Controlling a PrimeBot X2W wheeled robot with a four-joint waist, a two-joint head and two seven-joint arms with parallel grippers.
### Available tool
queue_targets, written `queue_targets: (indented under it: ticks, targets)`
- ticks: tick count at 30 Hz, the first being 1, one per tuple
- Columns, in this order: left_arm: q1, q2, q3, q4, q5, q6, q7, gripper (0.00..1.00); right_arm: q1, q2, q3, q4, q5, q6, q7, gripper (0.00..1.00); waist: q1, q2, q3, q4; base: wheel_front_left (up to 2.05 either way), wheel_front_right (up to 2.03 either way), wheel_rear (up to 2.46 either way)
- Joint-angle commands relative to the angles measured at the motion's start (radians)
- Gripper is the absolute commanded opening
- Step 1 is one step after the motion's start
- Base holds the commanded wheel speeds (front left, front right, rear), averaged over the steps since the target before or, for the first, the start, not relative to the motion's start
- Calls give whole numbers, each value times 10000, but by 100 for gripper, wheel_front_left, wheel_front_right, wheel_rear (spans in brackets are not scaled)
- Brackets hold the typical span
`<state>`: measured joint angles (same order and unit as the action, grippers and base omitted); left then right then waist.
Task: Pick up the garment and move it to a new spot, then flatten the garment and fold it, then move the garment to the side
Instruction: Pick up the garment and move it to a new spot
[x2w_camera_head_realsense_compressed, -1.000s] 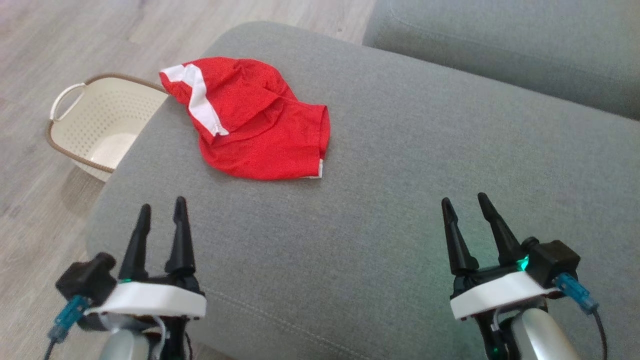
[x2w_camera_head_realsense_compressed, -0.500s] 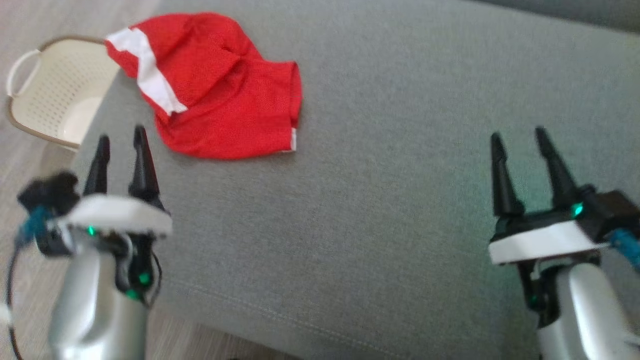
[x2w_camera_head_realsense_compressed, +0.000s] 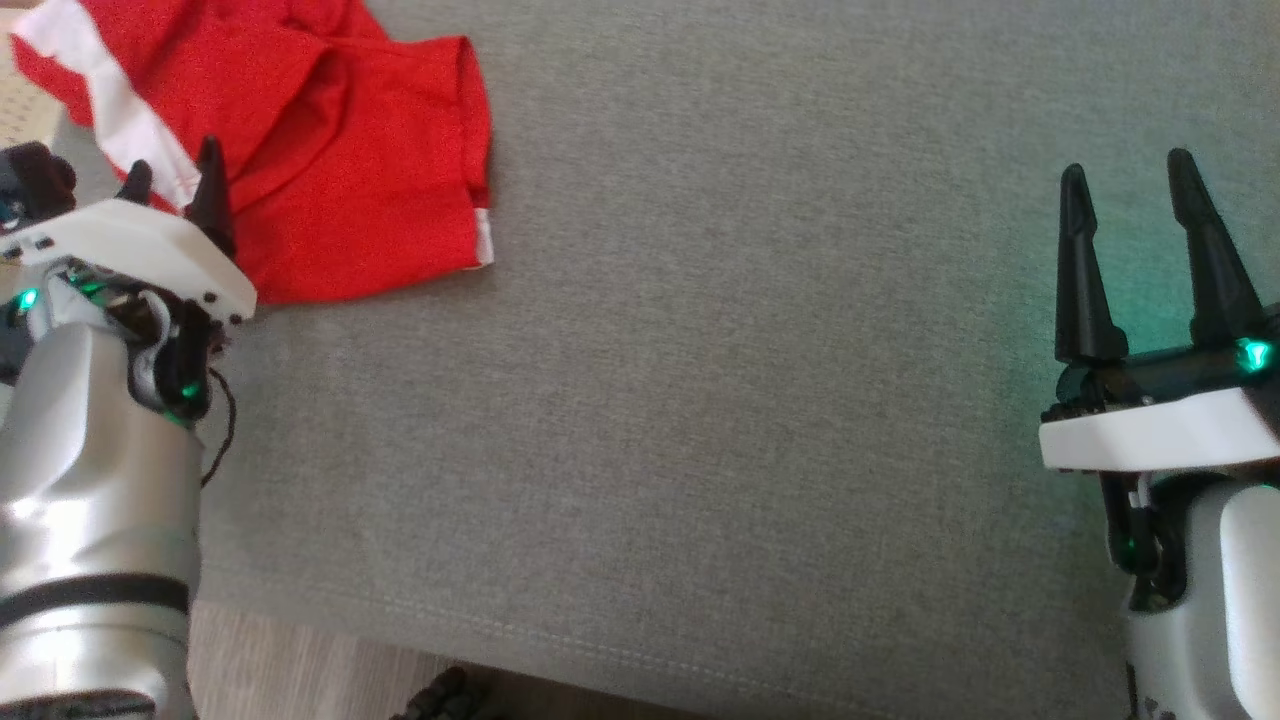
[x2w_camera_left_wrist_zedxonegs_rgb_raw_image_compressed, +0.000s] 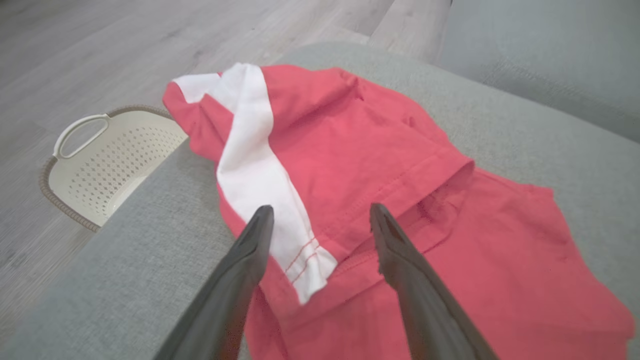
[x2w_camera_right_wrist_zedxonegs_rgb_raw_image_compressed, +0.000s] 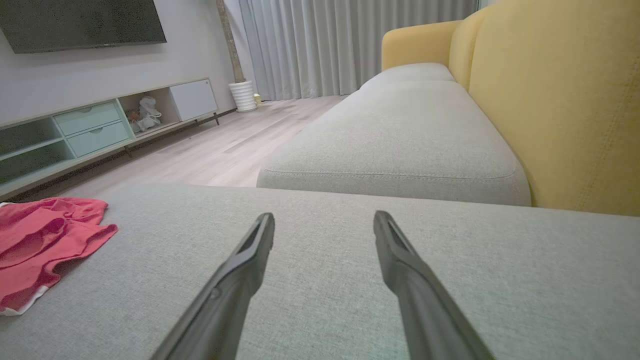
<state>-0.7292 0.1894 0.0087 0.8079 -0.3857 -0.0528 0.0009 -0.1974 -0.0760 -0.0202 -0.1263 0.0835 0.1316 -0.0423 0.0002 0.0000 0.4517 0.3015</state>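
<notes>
Fingers of our left gripper (x2w_camera_head_realsense_compressed: 172, 160) point at the garment (x2w_camera_head_realsense_compressed: 340, 150). The jaws are wide open and we hold nothing in them. From the left wrist we see the end of the white stripe (x2w_camera_left_wrist_zedxonegs_rgb_raw_image_compressed: 250, 165) right between the two fingers. We cannot tell if the tips touch the cloth.

The garment is red, with that white stripe and a bit of white at one hem. It lies bunched up, not flat, on the grey cushion (x2w_camera_head_realsense_compressed: 700, 400), by the cushion's left edge. One corner of it reaches that edge. Just past the edge, down on the wood floor (x2w_camera_left_wrist_zedxonegs_rgb_raw_image_compressed: 75, 60), stands a cream basket (x2w_camera_left_wrist_zedxonegs_rgb_raw_image_compressed: 115, 165) with little holes and a handle. The basket is near the garment.

Our right gripper (x2w_camera_head_realsense_compressed: 1127, 167) is far over on the right side of the same cushion, well apart from the garment. Its jaws are wide open too, and they are empty. Under its fingers is bare grey cushion. From the right wrist the garment is a red heap at the far left. Beyond our cushion is a second grey cushion (x2w_camera_right_wrist_zedxonegs_rgb_raw_image_compressed: 400, 135) with a yellow back (x2w_camera_right_wrist_zedxonegs_rgb_raw_image_compressed: 550, 100) beside it. Past the floor we see a low shelf (x2w_camera_right_wrist_zedxonegs_rgb_raw_image_compressed: 90, 130) with green drawers, a dark screen (x2w_camera_right_wrist_zedxonegs_rgb_raw_image_compressed: 85, 22) on the wall, and pale curtains (x2w_camera_right_wrist_zedxonegs_rgb_raw_image_compressed: 350, 45).
</notes>
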Motion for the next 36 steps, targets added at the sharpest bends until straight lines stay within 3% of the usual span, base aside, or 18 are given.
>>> queue_targets:
  ticks: [1, 8, 9, 10, 11, 18, 25, 36]
  targets:
    - [-456, 680, 181, 49, 117, 23, 84, 100, -151, -12, 242, -439, -66, -9, 39, 100, -2, 0, 189, -202, 0, 0, 0]
    - [-1305, 875, -3, 1703, 42, -203, 597, 100, -204, -15, 220, -570, -102, -9, 87, 100, -2, 0, 405, -409, 0, 0, 0]
    - [-1397, 888, -8, 1892, 0, -250, 636, 71, -218, -15, 211, -580, -110, -9, 87, 100, -2, 0, 424, -428, 0, 0, 0]
    - [-1471, 918, -49, 2070, 1, -297, 661, 11, -231, -13, 201, -589, -114, -9, 86, 100, -2, 0, 440, -446, 0, 0, 0]
    - [-1534, 954, -113, 2230, 26, -345, 664, 0, -243, -11, 190, -594, -117, -9, 82, 100, -2, 0, 452, -460, 0, 0, 0]
    - [-1862, 947, -343, 2574, 48, -557, -338, 0, -240, 43, 135, -355, -81, -9, -69, 100, -2, 0, 139, -509, 0, 0, 0]
    - [-1712, 478, -948, 1717, 72, -730, -1210, 0, -172, 159, 183, 245, 112, -9, -440, 100, -2, 0, -903, -579, 0, 0, 0]
    - [-292, -820, -2367, -1005, 125, -738, -344, 0, -133, 247, 185, 1032, 480, -9, -961, 100, -2, 0, -2226, -1087, 0, 0, 0]
